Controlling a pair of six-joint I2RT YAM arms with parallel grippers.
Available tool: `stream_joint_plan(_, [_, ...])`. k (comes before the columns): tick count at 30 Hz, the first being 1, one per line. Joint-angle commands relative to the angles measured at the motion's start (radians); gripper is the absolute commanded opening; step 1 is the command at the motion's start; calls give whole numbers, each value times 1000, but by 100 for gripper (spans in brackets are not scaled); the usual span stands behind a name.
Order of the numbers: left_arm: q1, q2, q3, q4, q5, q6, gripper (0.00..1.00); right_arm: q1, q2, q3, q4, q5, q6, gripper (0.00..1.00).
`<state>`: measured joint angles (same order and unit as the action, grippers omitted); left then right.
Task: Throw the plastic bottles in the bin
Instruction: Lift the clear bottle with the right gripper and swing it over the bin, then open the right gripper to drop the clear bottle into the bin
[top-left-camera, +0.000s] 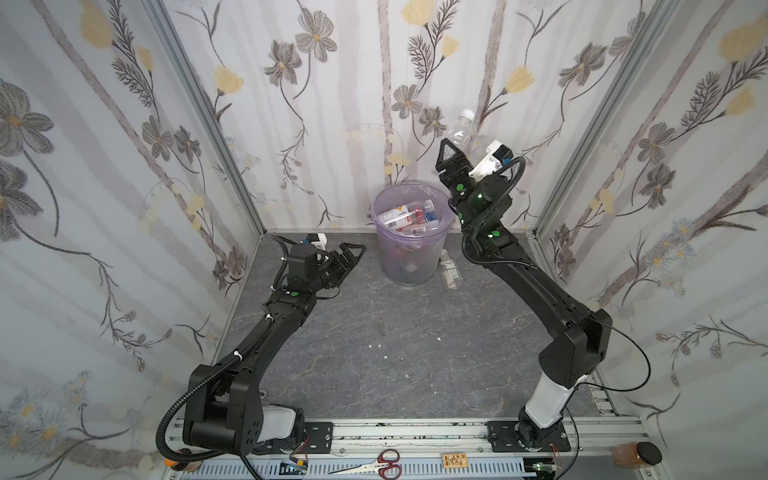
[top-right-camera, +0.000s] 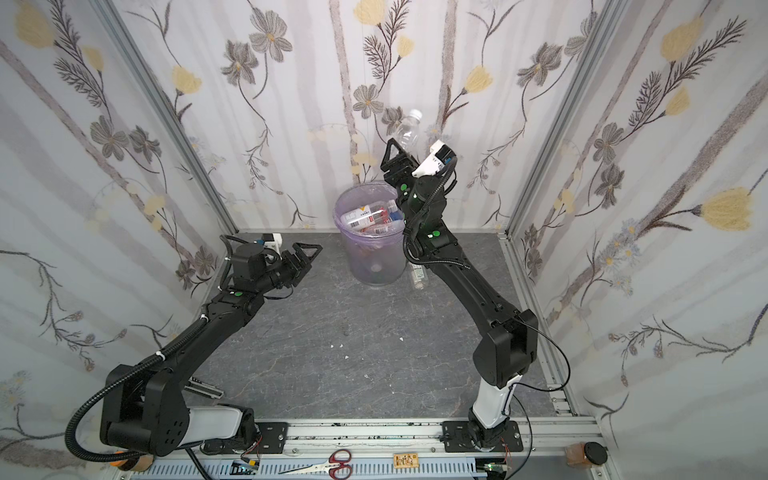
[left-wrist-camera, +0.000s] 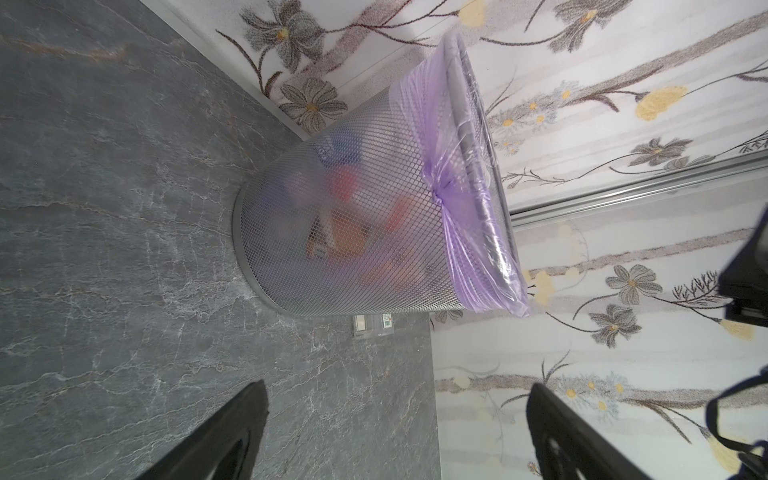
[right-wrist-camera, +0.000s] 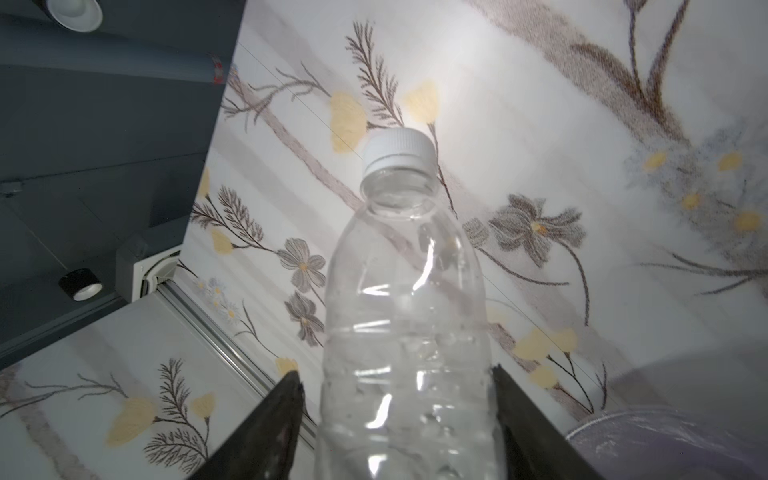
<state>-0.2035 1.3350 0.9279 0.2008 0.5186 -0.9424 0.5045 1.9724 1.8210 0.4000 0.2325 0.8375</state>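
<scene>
The bin, a mesh wastebasket lined with a lilac bag, stands at the back wall and holds several plastic bottles. In the left wrist view the bin fills the middle. My right gripper is raised high, right of and above the rim. A clear bottle with a white cap stands upright between its fingers; the jaws are closed on it. Another clear bottle lies on the floor beside the bin. My left gripper hovers left of the bin, open and empty.
Small white scraps dot the grey floor. On the front rail lie red-handled scissors and a small wooden tag. A brown jar with a black lid sits at the front right corner. Flowered walls close in three sides.
</scene>
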Motion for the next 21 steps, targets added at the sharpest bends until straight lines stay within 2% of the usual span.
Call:
stream_joint_plan(1, [2, -16, -6, 8, 6, 5, 100, -7, 34, 3, -113, -76, 66, 88])
stream_joint_plan(3, [1, -19, -10, 8, 7, 5, 100, -4, 14, -20, -104, -63, 51, 99])
stream_joint_plan(6, [1, -17, -15, 8, 5, 3, 100, 8, -35, -36, -93, -15, -3, 100])
stream_joint_plan(11, [2, -12, -11, 8, 0, -4, 100, 7, -67, -42, -108, -12, -30, 100])
stream_joint_plan(21, [1, -29, -17, 8, -3, -9, 100, 4, -149, -160, -55, -16, -61, 100])
